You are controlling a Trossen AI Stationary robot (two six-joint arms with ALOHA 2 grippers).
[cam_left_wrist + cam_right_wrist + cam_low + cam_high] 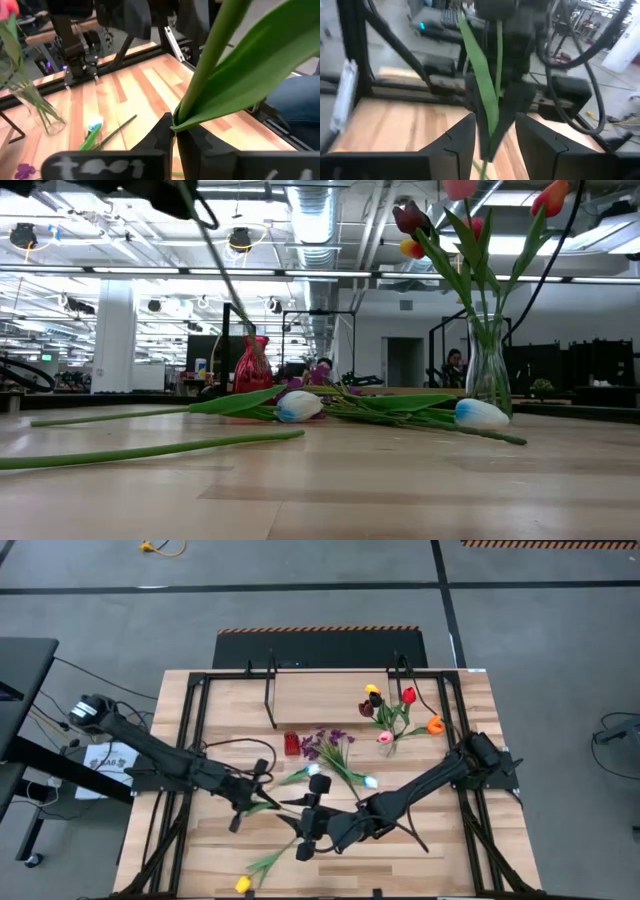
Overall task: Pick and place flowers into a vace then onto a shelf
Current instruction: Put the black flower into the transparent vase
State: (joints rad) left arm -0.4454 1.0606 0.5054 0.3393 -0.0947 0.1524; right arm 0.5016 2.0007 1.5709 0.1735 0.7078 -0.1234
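My left gripper (175, 127) is shut on a long green stem (210, 55) with a broad leaf (260, 65), left of the table's middle (258, 803); its blossom does not show. My right gripper (495, 130) stands open beside it (306, 830), its fingers either side of that stem and leaf (485, 95); whether they touch, I cannot tell. The glass vase (388, 747) holds several tulips (390, 705). More flowers lie flat on the table: a purple sprig (325, 743), two white tulips (316, 770) and a yellow one (243, 883). The shelf (330, 695) stands at the far middle. My left gripper pinches the stem between its two fingers just where the leaf's base wraps it (176, 122). The stem and leaf rise out from between the fingertips and leave the wrist view. The stem is lifted clear of the table.
Black frame rails run along the table's left and right sides (185, 740). The yellow tulip's stem (150, 450) lies on the near left boards, under my grippers. Bare boards show at the near right (440, 860).
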